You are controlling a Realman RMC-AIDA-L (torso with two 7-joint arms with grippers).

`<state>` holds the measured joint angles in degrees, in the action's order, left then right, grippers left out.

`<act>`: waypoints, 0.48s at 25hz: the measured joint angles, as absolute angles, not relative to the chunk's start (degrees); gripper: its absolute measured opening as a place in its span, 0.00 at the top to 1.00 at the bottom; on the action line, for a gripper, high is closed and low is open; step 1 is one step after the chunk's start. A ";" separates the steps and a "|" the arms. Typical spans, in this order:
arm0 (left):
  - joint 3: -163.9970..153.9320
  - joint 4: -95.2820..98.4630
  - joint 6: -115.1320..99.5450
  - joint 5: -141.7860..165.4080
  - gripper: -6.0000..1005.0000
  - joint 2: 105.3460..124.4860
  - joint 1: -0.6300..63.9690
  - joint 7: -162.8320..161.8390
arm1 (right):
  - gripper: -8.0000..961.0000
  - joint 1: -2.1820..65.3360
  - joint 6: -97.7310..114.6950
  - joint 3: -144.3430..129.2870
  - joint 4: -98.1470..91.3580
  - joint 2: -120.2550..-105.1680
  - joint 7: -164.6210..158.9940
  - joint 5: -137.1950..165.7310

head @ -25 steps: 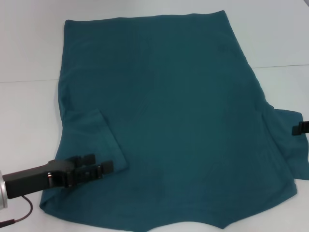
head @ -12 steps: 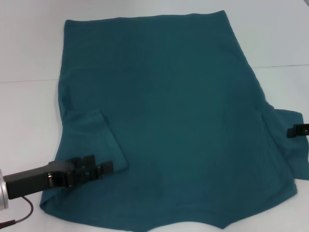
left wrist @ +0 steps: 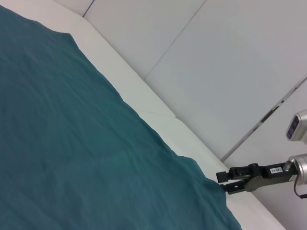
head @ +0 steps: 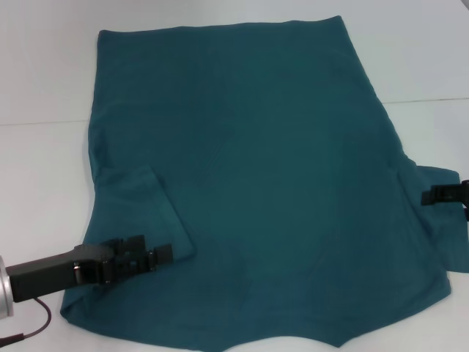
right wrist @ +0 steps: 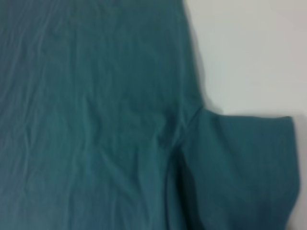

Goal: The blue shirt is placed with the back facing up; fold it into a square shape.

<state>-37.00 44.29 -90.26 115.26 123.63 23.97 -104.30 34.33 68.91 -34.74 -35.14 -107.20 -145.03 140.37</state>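
The left gripper (head: pixel 163 254) is held low at the frame's lower left, its fingers fully parted (nothing pinched) over the folded-in sleeve of the blue shirt (head: pixel 256 183), spread across the white table (head: pixel 44 73). At the right edge the right gripper (head: pixel 432 196) is seen, fingers fully parted, above the other sleeve.

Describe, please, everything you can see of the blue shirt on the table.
The blue shirt is a plain dark teal, soft-looking cotton tee lying flat and lightly wrinkled on the white table, no print showing. Its left sleeve is already folded inward onto the body; the right sleeve still spreads outward. The left tool sits low at the folded sleeve's lower edge, and the right tool is over the right sleeve's outer edge.
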 joint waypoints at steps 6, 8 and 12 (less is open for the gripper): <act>-37.00 44.29 -90.26 115.24 0.04 123.66 24.00 -104.52 | 0.02 35.00 69.22 -34.36 -34.89 -107.30 -145.02 140.22; -37.00 44.29 -90.26 115.23 0.04 123.66 24.00 -104.58 | 0.02 35.07 69.33 -34.13 -35.06 -107.31 -145.23 140.19; -36.74 44.29 -90.25 115.22 0.04 123.65 24.00 -104.64 | 0.03 35.07 69.11 -33.75 -35.19 -107.10 -145.55 140.16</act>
<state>-36.74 44.29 -90.25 115.22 123.65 24.00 -104.64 35.07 69.11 -33.75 -35.19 -107.10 -145.55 140.16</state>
